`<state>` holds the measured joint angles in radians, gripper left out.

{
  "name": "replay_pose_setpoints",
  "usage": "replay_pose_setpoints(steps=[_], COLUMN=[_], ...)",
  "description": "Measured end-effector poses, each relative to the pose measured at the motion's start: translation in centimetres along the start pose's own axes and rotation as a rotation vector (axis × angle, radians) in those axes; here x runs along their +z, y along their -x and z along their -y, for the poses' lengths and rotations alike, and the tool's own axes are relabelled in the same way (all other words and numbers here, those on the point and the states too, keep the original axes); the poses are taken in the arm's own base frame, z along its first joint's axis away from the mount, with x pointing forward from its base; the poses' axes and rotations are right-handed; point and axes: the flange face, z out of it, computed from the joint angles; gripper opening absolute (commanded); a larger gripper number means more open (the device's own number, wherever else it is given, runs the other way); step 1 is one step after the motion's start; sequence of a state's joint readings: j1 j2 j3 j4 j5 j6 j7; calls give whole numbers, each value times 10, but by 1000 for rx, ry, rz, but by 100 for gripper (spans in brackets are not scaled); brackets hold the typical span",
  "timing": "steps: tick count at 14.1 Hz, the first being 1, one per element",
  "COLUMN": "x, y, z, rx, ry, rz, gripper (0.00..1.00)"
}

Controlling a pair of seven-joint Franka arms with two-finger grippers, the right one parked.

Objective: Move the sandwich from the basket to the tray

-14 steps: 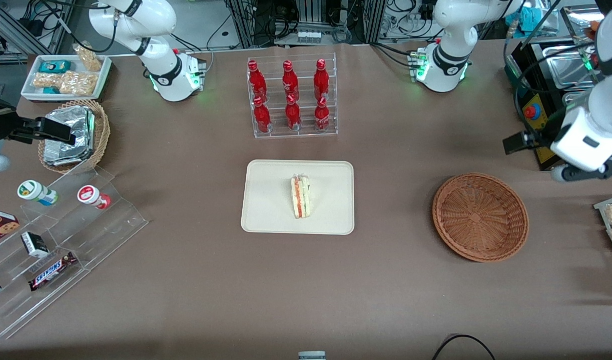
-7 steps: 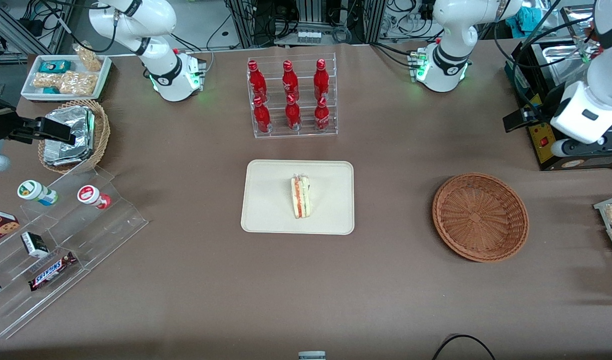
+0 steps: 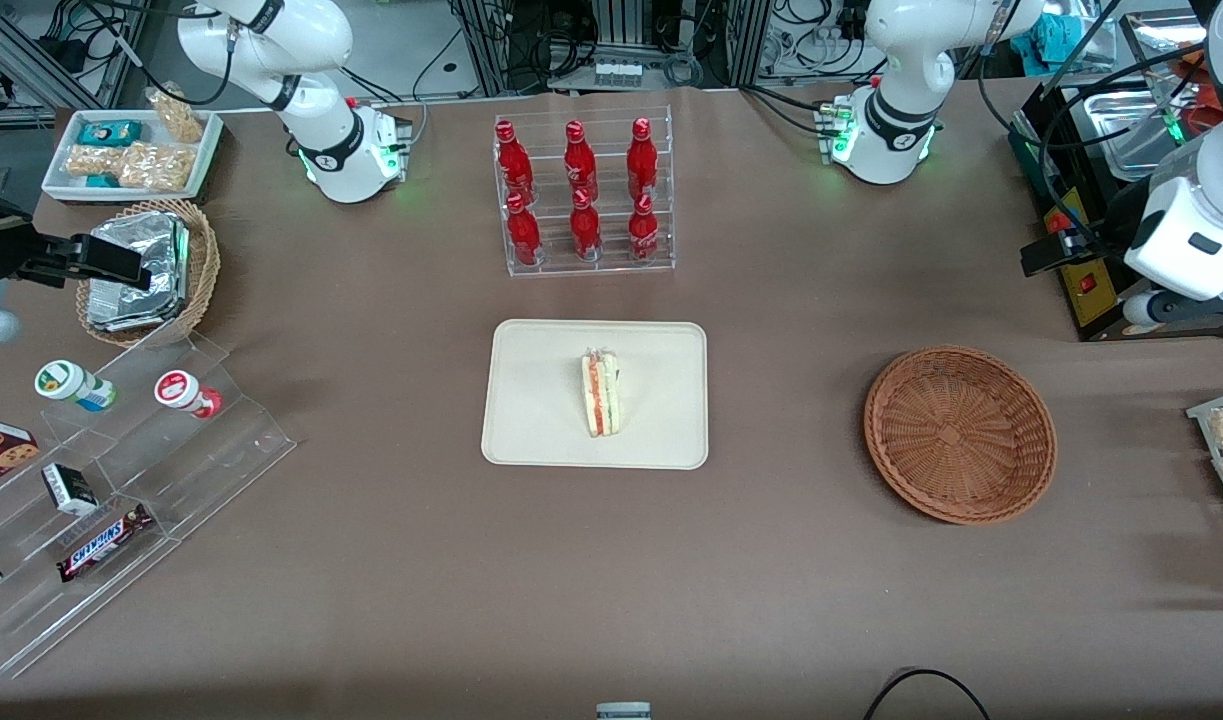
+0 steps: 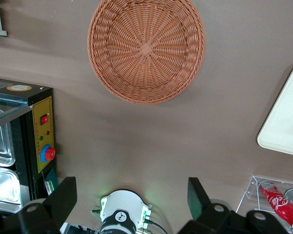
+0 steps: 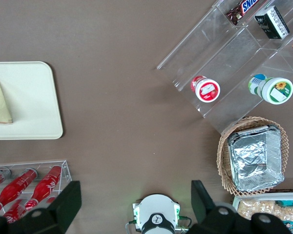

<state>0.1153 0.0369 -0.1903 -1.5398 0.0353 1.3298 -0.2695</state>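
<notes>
The sandwich, a pale wedge with orange and green layers, lies on the cream tray in the middle of the table. It also shows in the right wrist view on the tray. The reddish-brown wicker basket is empty and stands toward the working arm's end; it also shows in the left wrist view. My left gripper is open and empty, raised above the table edge by the black control box, farther from the front camera than the basket. In the left wrist view the gripper has its jaws wide apart.
An acrylic rack of red bottles stands farther from the camera than the tray. A black control box with a red button sits beside my gripper. Toward the parked arm's end are a stepped acrylic shelf with snacks and a small basket of foil packets.
My left gripper has moved away from the basket, a little farther from the front camera. The sandwich, tray and basket have not moved.
</notes>
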Motion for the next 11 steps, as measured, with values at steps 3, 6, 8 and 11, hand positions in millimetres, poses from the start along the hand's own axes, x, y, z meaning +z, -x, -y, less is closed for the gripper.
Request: replay_pose_setpoints(steps=[3,6,8,11], x=[0,1,2,2], y=[1,0,0,-1], z=[-4,-5,-5,-5], rx=[8,9,9,9], ry=[-1,-1,-1,0], rz=[1,3,4,2], gripper=[100,100,100,100])
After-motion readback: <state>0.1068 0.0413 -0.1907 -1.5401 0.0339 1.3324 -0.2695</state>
